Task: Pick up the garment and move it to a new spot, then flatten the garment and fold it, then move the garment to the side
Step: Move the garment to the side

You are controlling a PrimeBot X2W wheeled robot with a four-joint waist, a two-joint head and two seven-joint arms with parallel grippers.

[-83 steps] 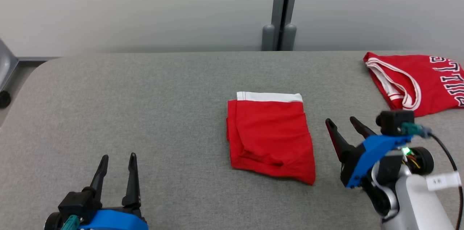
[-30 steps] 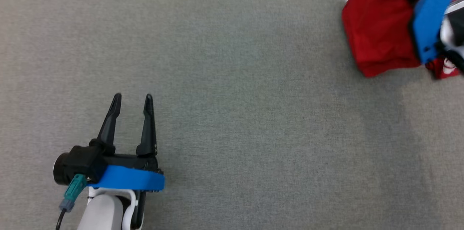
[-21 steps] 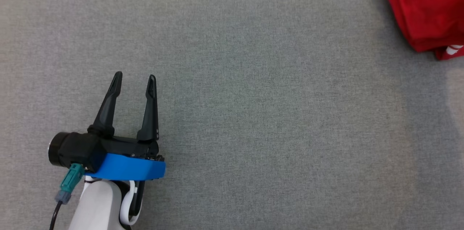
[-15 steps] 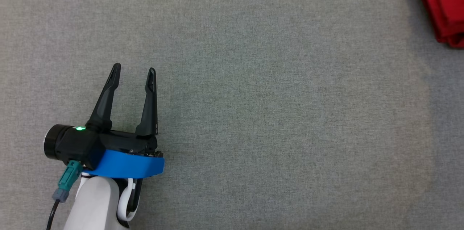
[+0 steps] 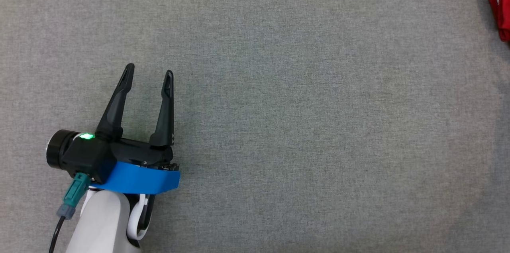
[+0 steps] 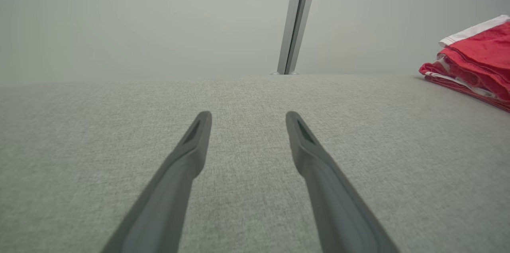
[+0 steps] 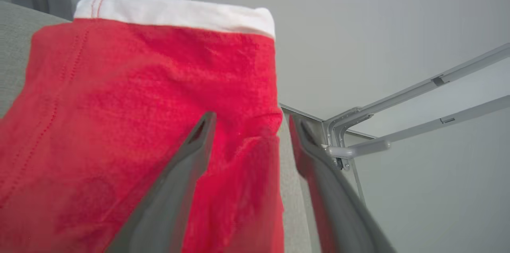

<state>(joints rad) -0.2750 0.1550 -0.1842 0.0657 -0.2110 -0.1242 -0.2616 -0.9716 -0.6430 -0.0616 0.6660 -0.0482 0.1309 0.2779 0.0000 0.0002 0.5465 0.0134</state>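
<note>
Right wrist view, item one: what is entered? (Clerk)

Garment (image 7: 139, 85): red, white waistband, folded. It lies on the grey desk (image 7: 14, 38), far over to the robot's right. In the left wrist view it seems to rest on a second red garment (image 6: 470, 91) with white trim. (Checker)

Item two, the nearest tool? (Clerk)

Right tool (image 7: 252, 117): fingers spread wide, one on either side of a raised ridge of the cloth. Not clamped, holding nothing. (Checker)

Item three? (Clerk)

Left tool (image 5: 149, 69): fully open, empty, over bare desk, well apart from the garment. (Checker)

Step in hand? (Clerk)

By my reading, the last one: the folded piece is set at the side, and only clearing the right tool remains. (Checker)

Handling note? (Clerk)

Draw the right tool straight back along the line of its own fingers, jaws kept wide. That ridge sits between them, and a sideways sweep or an early close would likely snag it and pull the fold open. Lift off only once the tips are past the cloth. Leave the left tool parked; it has no work here. (Checker)
</note>
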